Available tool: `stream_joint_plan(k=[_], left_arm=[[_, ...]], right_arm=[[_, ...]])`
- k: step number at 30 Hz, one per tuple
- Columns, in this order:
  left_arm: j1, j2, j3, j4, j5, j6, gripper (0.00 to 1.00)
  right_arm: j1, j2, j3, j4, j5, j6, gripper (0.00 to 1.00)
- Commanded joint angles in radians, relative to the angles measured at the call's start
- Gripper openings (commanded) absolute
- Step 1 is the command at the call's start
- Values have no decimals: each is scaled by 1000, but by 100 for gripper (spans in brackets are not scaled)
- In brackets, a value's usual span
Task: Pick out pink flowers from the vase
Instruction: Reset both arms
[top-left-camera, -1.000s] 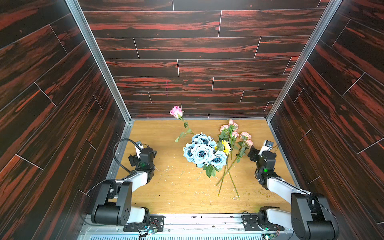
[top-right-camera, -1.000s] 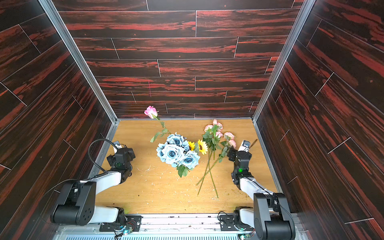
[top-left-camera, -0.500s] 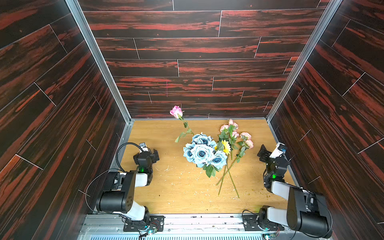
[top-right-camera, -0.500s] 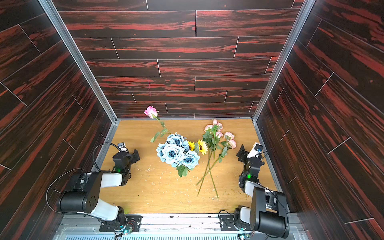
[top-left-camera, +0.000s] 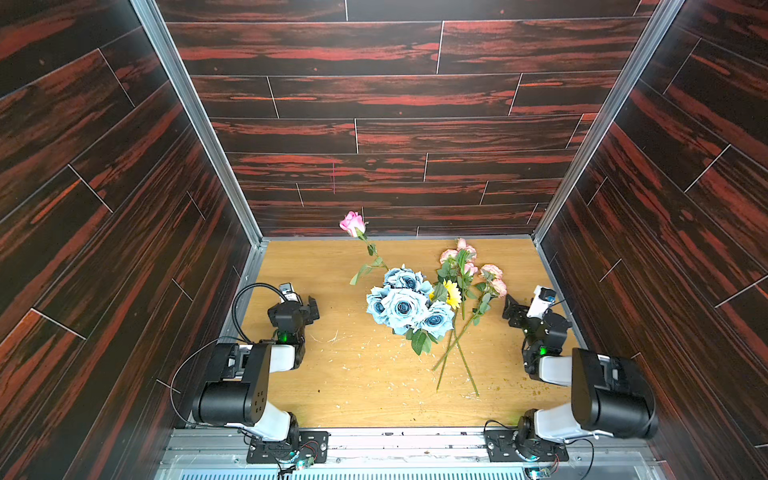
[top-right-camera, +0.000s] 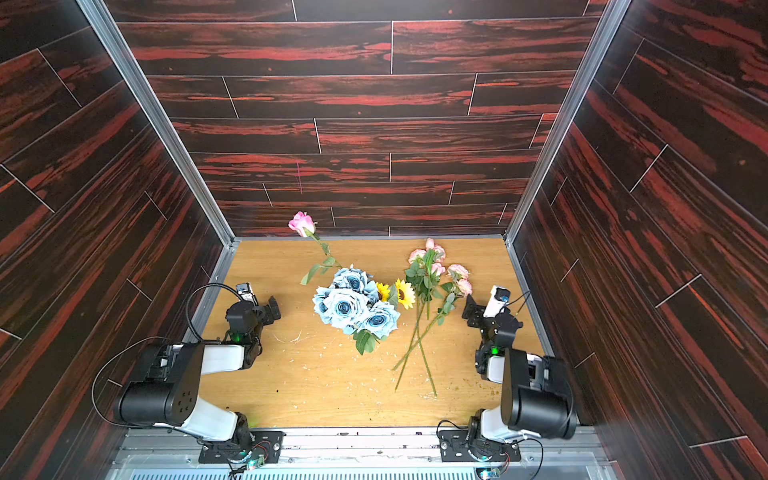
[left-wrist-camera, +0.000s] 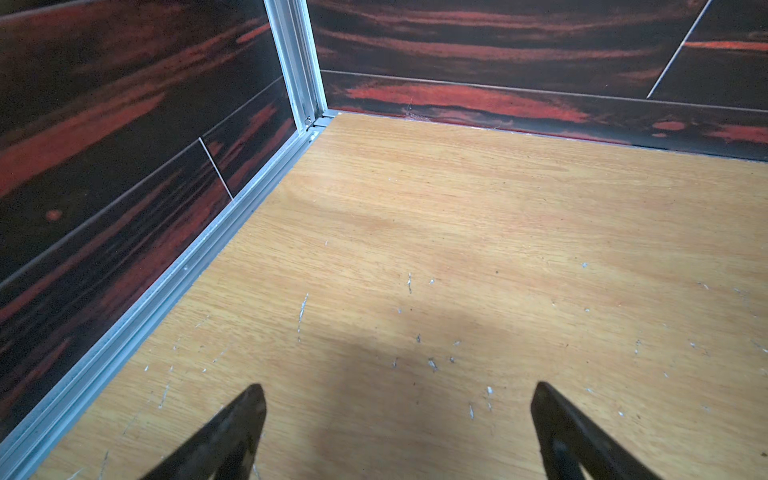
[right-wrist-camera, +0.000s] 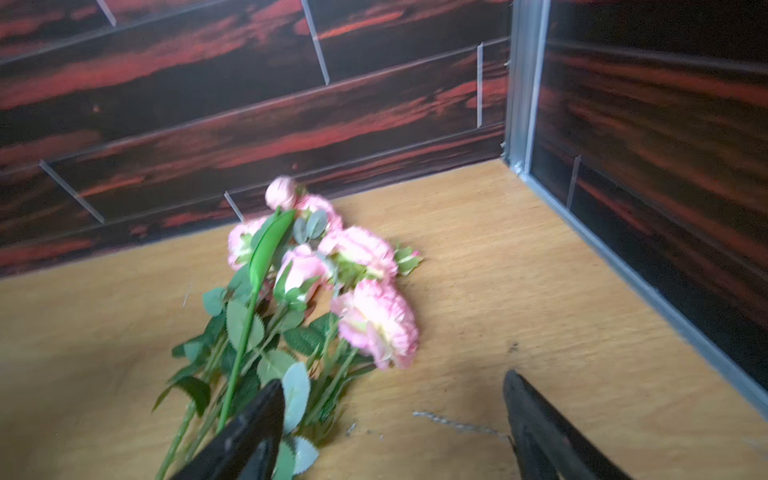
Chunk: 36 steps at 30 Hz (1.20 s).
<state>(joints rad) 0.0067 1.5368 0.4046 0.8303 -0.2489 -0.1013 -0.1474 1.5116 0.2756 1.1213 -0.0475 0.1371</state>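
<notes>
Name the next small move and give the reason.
Probably send the open left gripper toward the stem of the bright pink rose. The pale pink flowers already lie on the table, but the rose's stem runs into the blue rose bunch, seemingly not yet pulled out.

Left hand (left-wrist-camera: 398, 390), right hand (right-wrist-camera: 394, 380) spread wide, hovering low.

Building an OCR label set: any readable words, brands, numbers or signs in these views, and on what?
No readable text in any view.
Wall panels, table, pink flowers, blue roses: no print on them.
Circuit boards at the arm bases, in both top views: any marking is too small to read.
</notes>
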Motion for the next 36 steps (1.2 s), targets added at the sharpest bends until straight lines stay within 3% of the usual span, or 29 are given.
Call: stream_joint_plan(k=[1, 11, 36], left_arm=[[5, 3, 16, -5, 5, 9, 100], [6, 3, 16, -5, 5, 8, 100], [6, 1, 16, -8, 5, 9, 100]], right_arm=[[54, 44, 36, -8, 34, -83, 99], [78, 51, 35, 12, 93, -93, 99], [78, 53, 35, 16, 91, -90, 99]])
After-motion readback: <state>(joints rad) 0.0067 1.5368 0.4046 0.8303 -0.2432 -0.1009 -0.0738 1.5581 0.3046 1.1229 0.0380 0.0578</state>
